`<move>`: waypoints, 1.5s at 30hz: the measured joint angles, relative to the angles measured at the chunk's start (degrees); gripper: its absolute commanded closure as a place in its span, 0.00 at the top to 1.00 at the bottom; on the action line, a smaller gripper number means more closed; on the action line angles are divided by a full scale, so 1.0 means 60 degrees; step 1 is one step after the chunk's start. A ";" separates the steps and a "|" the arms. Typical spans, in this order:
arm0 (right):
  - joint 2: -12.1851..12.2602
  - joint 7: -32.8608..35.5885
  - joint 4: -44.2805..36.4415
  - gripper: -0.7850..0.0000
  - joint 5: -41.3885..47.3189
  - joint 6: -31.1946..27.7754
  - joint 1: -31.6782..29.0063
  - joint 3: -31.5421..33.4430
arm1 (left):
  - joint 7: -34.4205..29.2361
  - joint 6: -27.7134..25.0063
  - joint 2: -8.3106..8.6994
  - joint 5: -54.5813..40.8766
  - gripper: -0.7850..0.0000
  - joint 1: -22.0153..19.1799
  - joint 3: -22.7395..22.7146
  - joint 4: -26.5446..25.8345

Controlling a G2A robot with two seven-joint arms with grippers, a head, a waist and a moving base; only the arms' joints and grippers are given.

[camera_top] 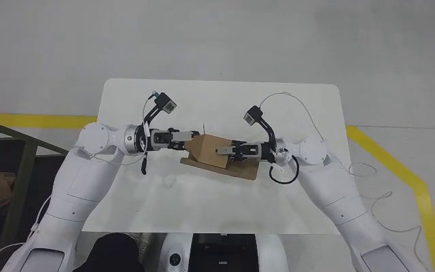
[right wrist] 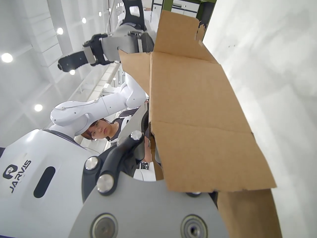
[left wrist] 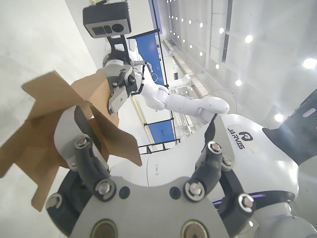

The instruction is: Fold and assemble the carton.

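a white bench stands on a pale grey floor marked with yellow tape lines, and the carton is held above the bench's middle, between the two arms. the carton is only partly raised: its walls stand in a rough box shape, but several flaps splay outward and one panel sticks out above the bench toward the right arm. the right hand is clenched on a wall panel of the carton. the left hand is released, spread wide, with one finger just beside a flap at the open end. i judge the task about midway: the body is opened up, but the flaps are not yet folded in and tucked.
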 measured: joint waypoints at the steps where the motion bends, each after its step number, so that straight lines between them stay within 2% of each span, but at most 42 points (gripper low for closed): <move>1: 0.0015 -0.0026 -0.0006 0.00 -0.0036 0.0006 -0.0005 0.0054 | 0.0016 -0.0004 -0.0004 0.0002 1.00 0.0022 0.0028 -0.0005; 22: 0.0181 -0.0627 -0.0112 0.00 -0.0643 0.0021 -0.0055 0.0631 | -0.0046 0.0158 -0.0027 0.0044 1.00 0.0160 0.0227 -0.0054; 35: 0.0150 -0.0412 -0.0173 0.00 -0.0598 0.0056 0.0049 0.0424 | -0.0102 0.0103 0.0162 0.0208 1.00 0.0193 -0.0868 0.0040; 45: 0.0155 -0.0471 -0.0182 0.00 -0.0583 0.0080 0.0008 0.0438 | -0.0156 0.0124 0.0178 0.0216 1.00 0.0208 -0.0928 0.0079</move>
